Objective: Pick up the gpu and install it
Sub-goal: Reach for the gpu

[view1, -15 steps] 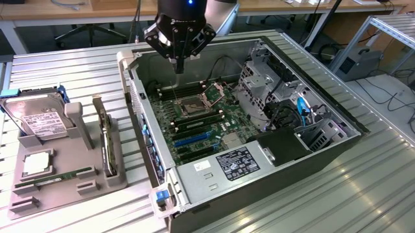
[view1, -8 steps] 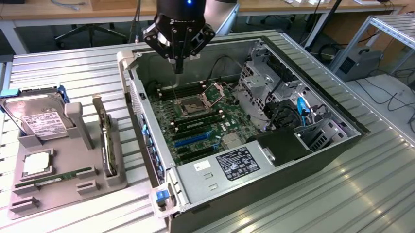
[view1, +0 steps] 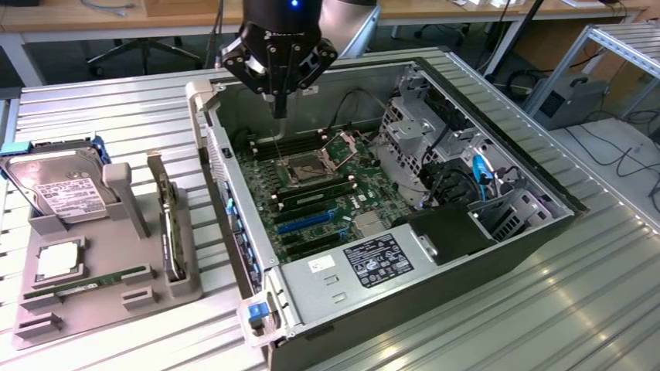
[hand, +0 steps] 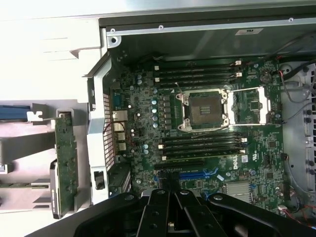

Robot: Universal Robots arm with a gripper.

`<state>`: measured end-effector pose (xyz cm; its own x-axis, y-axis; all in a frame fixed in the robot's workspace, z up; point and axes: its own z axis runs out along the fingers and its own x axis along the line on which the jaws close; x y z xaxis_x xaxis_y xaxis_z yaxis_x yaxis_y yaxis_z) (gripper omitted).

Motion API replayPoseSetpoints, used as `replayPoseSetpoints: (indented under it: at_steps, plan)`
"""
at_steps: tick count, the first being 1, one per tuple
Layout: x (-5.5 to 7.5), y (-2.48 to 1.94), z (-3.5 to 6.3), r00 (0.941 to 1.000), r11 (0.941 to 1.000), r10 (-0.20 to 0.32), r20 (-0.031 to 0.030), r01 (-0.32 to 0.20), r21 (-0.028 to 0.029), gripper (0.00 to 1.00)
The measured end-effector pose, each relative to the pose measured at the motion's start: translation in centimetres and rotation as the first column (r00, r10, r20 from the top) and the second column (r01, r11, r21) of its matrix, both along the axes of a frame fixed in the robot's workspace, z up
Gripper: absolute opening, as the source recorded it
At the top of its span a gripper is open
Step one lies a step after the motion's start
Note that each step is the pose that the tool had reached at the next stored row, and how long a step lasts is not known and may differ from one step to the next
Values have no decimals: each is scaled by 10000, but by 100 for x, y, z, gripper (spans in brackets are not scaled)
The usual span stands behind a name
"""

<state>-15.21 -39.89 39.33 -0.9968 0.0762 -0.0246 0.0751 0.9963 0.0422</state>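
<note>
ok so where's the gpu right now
The gpu stands on edge in the grey holder on the exterior view's left, between the hard drive and the open computer case.

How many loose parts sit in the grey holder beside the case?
4: hard drive at the far end, processor chip in the middle, memory stick at the near end, gpu on edge nearest the case. Nothing else seems hidden.

We see a glossy black shell on the gripper [view1: 278,108], and beneath it the case [view1: 361,85] in bare grey sheet metal. Well off to its side, the gpu [hand: 66,148] shows a dull green board, standing in a matt grey plastic holder [view1: 93,309] on the ribbed metal table [view1: 103,108]
</note>
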Motion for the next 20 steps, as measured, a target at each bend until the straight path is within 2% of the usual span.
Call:
replayPoseSetpoints:
  at_steps: [20]
  plan:
    - [-60, 0, 0, 10000, 10000, 1, 0, -1, -5, 11]
